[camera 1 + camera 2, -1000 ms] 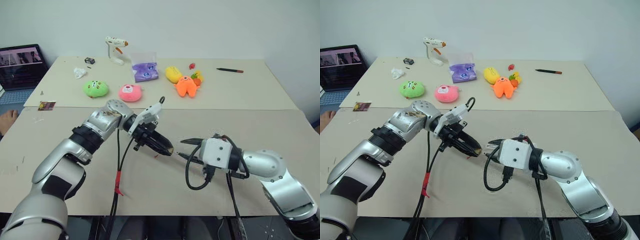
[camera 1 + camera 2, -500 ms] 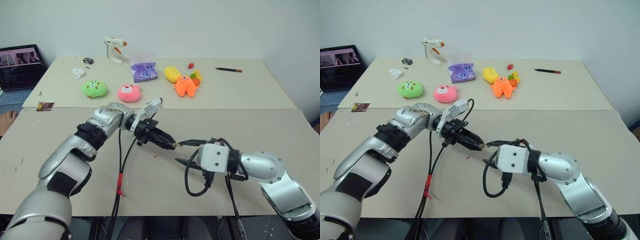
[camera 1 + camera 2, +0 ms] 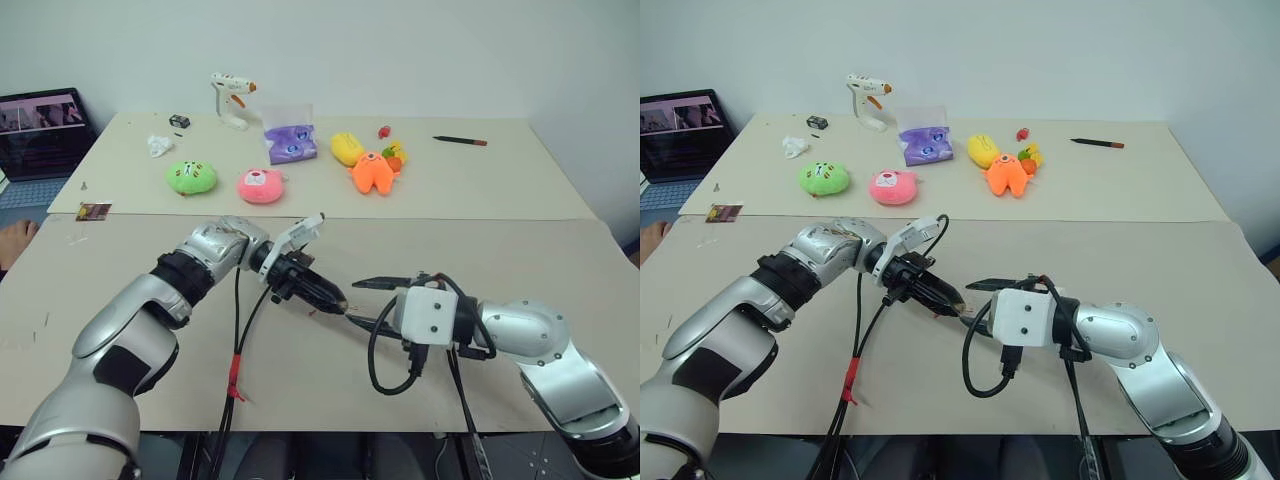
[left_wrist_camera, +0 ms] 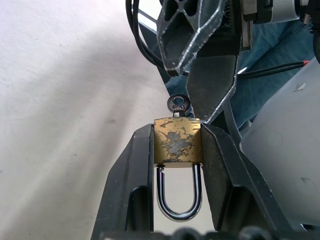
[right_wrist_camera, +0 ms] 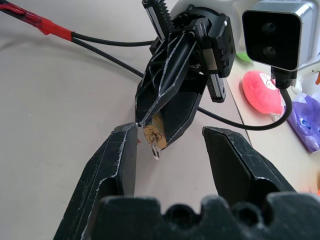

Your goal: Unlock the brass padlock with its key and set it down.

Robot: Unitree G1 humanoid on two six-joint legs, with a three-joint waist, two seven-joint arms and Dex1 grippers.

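Blotchy gold padlock [image 4: 177, 141] with silver shackle; dark silvery key [image 4: 178, 104]; black fingers [image 4: 132, 175]; beige desk [image 3: 520, 190]; green [image 3: 190, 177], pink [image 3: 261, 185], orange [image 3: 373, 172] plush toys.

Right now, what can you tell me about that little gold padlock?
The padlock is a small square brass-looking block, its gold face blotched with dull grey wear. A thin silvery U-shaped shackle looks seated in the body at only one end. The left hand clamps it by its two sides, above the table. A small silvery key sticks out of the end opposite the shackle. The right hand is open around the key end.
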